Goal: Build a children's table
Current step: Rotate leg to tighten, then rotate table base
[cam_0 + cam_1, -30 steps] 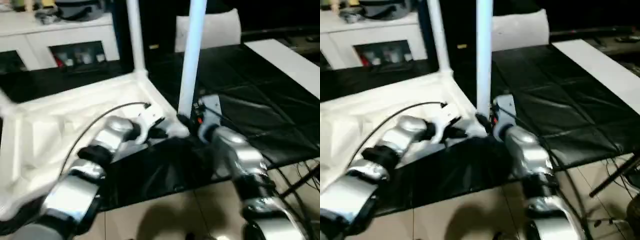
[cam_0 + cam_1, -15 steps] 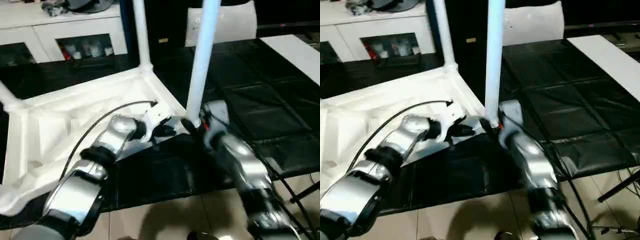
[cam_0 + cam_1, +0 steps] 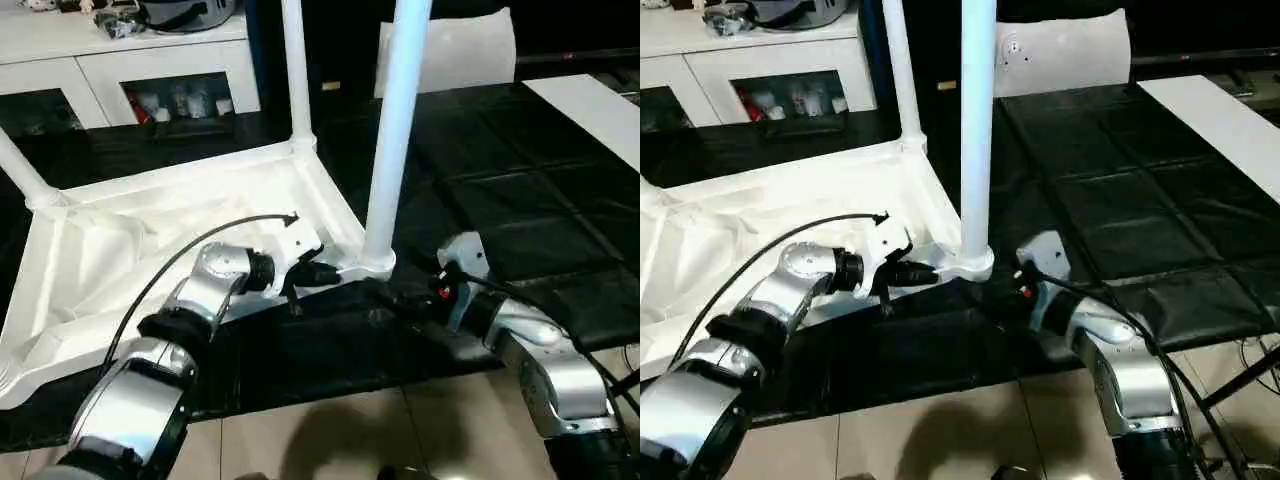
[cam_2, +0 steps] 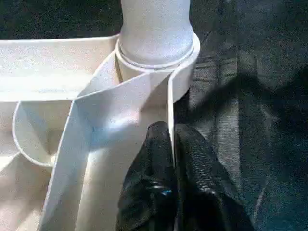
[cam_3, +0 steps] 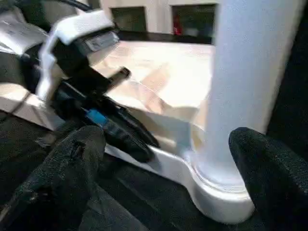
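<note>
The white tabletop [image 3: 120, 240] lies underside up on the black work table. One white leg [image 3: 392, 140] stands upright in the near right corner socket [image 3: 375, 262]. A second leg [image 3: 296, 70] rises at the far right corner and a third [image 3: 22, 178] at the far left. My left gripper [image 3: 325, 272] is shut on the tabletop's thin rim wall just beside that near socket; its black fingers [image 4: 154, 159] pinch the wall. My right gripper [image 3: 388, 296] stands open a little way off the leg's foot, its fingers [image 5: 77, 149] spread wide with nothing between them.
A white cabinet with glass doors [image 3: 150, 70] stands behind the work table [image 3: 500, 200]. A white panel [image 3: 450, 50] is at the back and a white strip [image 3: 590, 105] at the far right. The table's front edge and tiled floor [image 3: 330, 440] lie just below my arms.
My right gripper has opened and drawn back from the near right leg. The left gripper stays on the rim. The camera has shifted.
</note>
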You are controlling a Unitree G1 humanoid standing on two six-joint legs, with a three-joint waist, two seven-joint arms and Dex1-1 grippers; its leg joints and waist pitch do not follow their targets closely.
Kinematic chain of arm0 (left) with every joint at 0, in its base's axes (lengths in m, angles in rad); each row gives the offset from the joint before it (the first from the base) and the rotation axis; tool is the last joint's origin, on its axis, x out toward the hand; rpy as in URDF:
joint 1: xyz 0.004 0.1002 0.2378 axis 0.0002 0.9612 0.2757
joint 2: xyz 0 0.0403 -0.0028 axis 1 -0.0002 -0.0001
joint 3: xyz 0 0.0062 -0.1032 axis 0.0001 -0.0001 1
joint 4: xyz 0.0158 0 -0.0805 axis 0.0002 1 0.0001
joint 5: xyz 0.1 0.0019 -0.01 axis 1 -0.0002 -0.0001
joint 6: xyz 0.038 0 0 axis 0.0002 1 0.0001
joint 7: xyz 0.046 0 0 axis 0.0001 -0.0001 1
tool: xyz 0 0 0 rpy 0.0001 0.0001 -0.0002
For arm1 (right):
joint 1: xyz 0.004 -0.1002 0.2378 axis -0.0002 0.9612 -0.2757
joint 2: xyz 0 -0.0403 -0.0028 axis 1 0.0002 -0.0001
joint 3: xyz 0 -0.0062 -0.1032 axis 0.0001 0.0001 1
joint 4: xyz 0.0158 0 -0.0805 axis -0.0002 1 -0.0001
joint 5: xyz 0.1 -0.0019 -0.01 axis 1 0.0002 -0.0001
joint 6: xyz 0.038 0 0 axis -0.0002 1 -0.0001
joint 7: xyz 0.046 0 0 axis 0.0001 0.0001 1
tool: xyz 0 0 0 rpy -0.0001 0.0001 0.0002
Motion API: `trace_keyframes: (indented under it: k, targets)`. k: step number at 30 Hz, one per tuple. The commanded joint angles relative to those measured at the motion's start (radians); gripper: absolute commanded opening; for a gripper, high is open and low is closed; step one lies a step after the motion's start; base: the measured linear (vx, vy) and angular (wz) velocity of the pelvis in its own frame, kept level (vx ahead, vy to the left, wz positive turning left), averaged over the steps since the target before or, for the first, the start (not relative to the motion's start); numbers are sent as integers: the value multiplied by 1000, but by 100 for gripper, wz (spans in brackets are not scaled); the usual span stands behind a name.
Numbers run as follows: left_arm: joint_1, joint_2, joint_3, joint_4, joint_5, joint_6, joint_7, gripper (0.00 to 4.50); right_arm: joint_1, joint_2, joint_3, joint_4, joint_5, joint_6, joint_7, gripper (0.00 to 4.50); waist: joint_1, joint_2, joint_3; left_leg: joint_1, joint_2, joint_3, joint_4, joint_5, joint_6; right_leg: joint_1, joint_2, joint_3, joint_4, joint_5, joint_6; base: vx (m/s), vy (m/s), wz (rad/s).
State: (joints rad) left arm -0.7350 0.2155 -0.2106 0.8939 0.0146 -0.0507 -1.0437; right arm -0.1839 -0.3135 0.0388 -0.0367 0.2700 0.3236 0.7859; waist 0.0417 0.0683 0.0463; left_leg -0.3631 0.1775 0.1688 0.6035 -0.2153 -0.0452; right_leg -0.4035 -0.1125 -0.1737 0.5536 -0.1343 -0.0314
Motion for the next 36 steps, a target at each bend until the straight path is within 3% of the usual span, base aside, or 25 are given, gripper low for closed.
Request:
trace_keyframes:
  k: [1,2,3,5,8,12,17,18,20,22,23,24,26,27,29,36]
  targets:
    - [11,4,21,-51,-21,14,-5,57,19,-13,4,-39,19,25,10,450,6,-14,-77,-1,58,-22,-67,-119,106,69,-64,67,-59,-289,-117,0,0,0]
    - [30,4,32,-89,-35,29,2,64,30,-23,3,-64,27,56,10,450,10,-29,-76,-6,58,-21,-67,-107,112,72,-68,69,-52,-275,-127,0,0,0]
    - [34,5,35,-99,-38,33,3,88,33,-24,2,-73,40,74,15,450,16,-25,-74,-5,59,-18,-67,-100,119,70,-68,70,-56,-276,-129,0,0,0]
    - [46,8,42,-123,-49,45,2,94,38,-26,0,-93,68,108,27,450,18,-24,-74,-1,56,-17,-67,-105,117,69,-66,68,-59,-298,-122,0,0,0]
    - [84,22,69,-201,-83,82,11,119,43,-31,13,-132,70,103,31,450,18,-22,-69,-1,57,-18,-71,-144,88,67,-66,65,-69,-368,-89,0,0,0]
    - [216,83,126,-417,-140,167,34,148,51,-19,33,-222,161,165,61,450,15,-19,-68,2,60,-22,-76,-178,67,67,-66,66,-68,-399,-69,0,0,0]
    - [305,118,161,-569,-179,252,36,193,45,5,42,-233,173,173,52,450,13,-19,-63,6,56,-19,-78,-194,56,59,-63,66,-76,-437,-61,0,0,0]
    - [360,134,176,-670,-208,316,40,206,39,20,50,-232,175,173,46,450,15,-16,-63,8,61,-21,-80,-201,44,58,-64,68,-73,-443,-60,0,0,0]
    - [402,145,185,-740,-229,357,43,216,32,35,60,-226,172,172,35,450,13,-16,-57,6,62,-22,-86,-217,39,56,-61,68,-75,-449,-60,0,0,0]
    - [458,165,190,-830,-257,411,47,223,21,51,76,-216,166,168,19,450,16,-7,-59,12,58,-22,-83,-224,28,56,-61,71,-74,-441,-59,0,0,0]
    - [483,175,192,-870,-270,435,49,243,15,58,83,-209,161,162,11,450,15,-8,-62,9,62,-26,-86,-220,22,59,-64,73,-64,-420,-68,0,0,0]
    - [525,191,198,-934,-295,479,50,243,2,75,92,-191,146,147,-9,450,10,-8,-56,7,59,-24,-89,-243,25,57,-58,70,-71,-442,-61,0,0,0]
    - [582,214,209,-1021,-328,543,53,260,-18,103,102,-160,123,131,-43,450,4,0,-57,9,61,-26,-90,-262,8,57,-61,72,-66,-451,-67,0,0,0]
    - [609,227,213,-1060,-346,576,50,265,-29,117,104,-144,116,131,-56,450,0,-3,-55,6,59,-27,-92,-264,10,58,-59,71,-73,-456,-65,0,0,0]
    - [654,254,214,-1120,-374,627,37,288,-52,137,110,-109,102,127,-76,450,-9,4,-51,13,55,-26,-91,-304,4,53,-56,71,-76,-492,-63,0,0,0]
    - [746,362,174,-1196,-386,756,12,345,-134,187,99,19,46,49,-159,450,-21,4,-49,18,52,-28,-94,-325,-3,51,-48,75,-74,-488,-55,0,0,0]
